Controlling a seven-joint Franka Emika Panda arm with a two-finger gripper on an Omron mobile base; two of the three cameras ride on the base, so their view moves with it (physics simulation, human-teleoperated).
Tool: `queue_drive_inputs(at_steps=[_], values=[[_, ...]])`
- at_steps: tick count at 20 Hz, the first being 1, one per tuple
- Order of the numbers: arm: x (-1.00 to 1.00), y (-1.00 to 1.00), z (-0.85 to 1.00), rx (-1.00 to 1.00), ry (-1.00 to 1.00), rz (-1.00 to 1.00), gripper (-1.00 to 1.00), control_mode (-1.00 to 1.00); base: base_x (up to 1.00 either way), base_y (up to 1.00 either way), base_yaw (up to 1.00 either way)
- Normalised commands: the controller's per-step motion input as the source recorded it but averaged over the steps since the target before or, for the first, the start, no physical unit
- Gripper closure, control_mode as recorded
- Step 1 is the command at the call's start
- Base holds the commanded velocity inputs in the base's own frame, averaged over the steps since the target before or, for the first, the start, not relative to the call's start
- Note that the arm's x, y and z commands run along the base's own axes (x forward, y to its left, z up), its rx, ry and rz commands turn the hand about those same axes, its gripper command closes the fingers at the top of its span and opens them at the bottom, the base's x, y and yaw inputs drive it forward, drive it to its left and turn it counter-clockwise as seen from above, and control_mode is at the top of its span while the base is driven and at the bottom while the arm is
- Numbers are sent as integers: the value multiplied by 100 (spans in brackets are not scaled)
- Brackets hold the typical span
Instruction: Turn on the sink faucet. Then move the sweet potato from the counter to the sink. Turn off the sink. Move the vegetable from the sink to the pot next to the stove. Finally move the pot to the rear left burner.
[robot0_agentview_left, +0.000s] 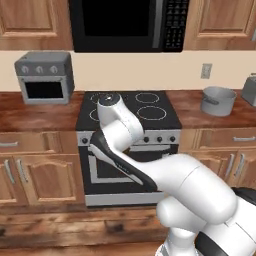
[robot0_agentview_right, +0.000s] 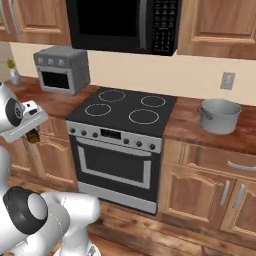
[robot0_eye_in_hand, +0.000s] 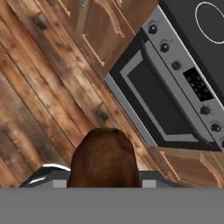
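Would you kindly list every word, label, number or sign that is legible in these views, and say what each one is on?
No text can be read in these views.
Microwave keypad: rows of small pale marks, too blurred to read.
Stove control panel: the dark display looks blank in the right base view and shows pale specks in the hand view, nothing legible.
Toaster oven: plain knobs, no visible labels.
Pot: no visible marking.

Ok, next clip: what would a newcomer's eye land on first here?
Probably the brown sweet potato in the hand view, clamped in the gripper above the wooden floor in front of the oven. Next, the grey pot waiting on the counter right of the black stove.
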Motion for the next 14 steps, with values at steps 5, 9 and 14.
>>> queue_drive_inputs(at_steps=[5, 9, 14], values=[[0, 0, 0, 0, 0, 0, 100, 100, 2, -19, -45], [0, 0, 0, 0, 0, 0, 100, 100, 14, -17, -42], [0, 0, 0, 0, 0, 0, 100, 100, 21, -22, -35]])
